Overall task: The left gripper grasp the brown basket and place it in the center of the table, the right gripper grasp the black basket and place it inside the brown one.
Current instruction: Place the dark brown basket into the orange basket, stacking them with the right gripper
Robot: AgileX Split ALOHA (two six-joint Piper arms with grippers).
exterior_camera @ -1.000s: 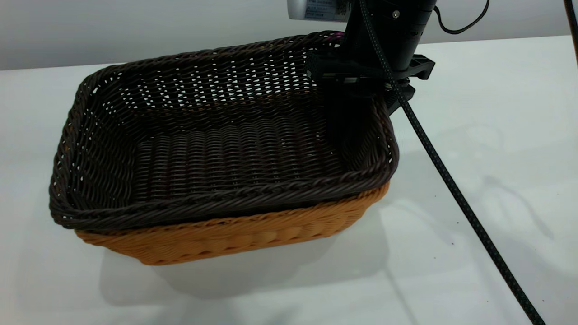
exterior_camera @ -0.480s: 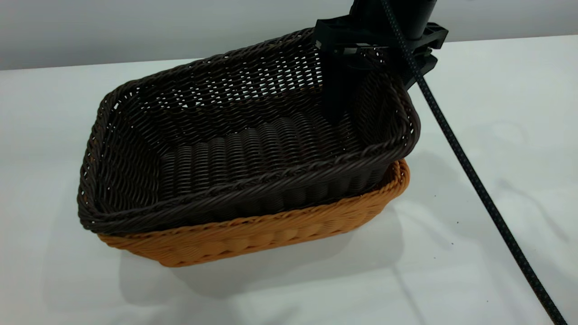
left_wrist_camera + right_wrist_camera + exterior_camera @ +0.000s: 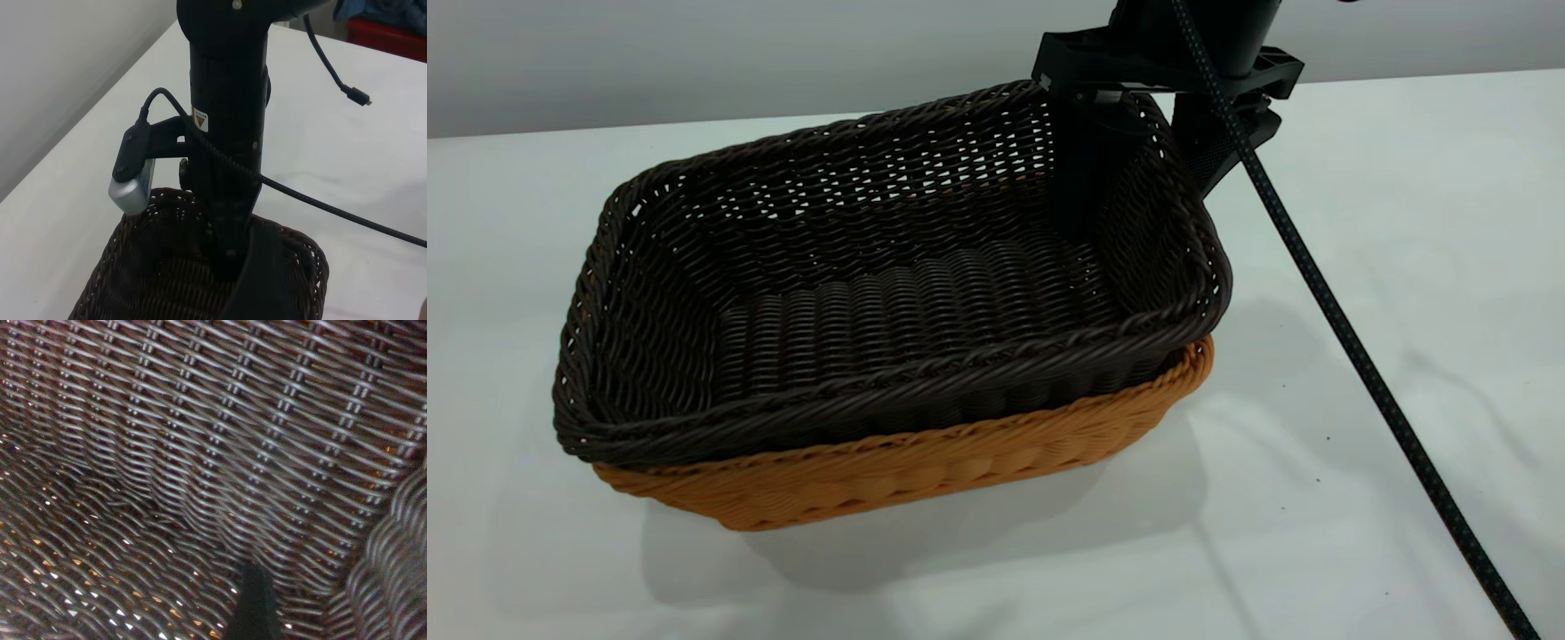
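The black basket (image 3: 889, 293) sits nested inside the brown basket (image 3: 925, 462) on the white table (image 3: 1360, 267). The brown one shows only as an orange-tan band below the dark rim. My right gripper (image 3: 1138, 200) straddles the black basket's far right wall, one finger inside and one outside, and is open with a gap to the wall. The right wrist view shows the dark weave (image 3: 200, 453) and one finger (image 3: 253, 610) apart from the rim. The left wrist view looks at the right arm (image 3: 227, 133) over the black basket (image 3: 160, 267). The left gripper is out of the exterior view.
The right arm's braided cable (image 3: 1352, 347) runs slanting down across the table to the front right. A grey wall stands behind the table. Bare tabletop lies around the baskets. A red object (image 3: 390, 37) sits beyond the table's far end.
The black basket's right end, lifted and tilted half a second ago, has dropped and settled into the brown basket, still a little high. Both baskets shifted slightly left. The right gripper stays above the wall.
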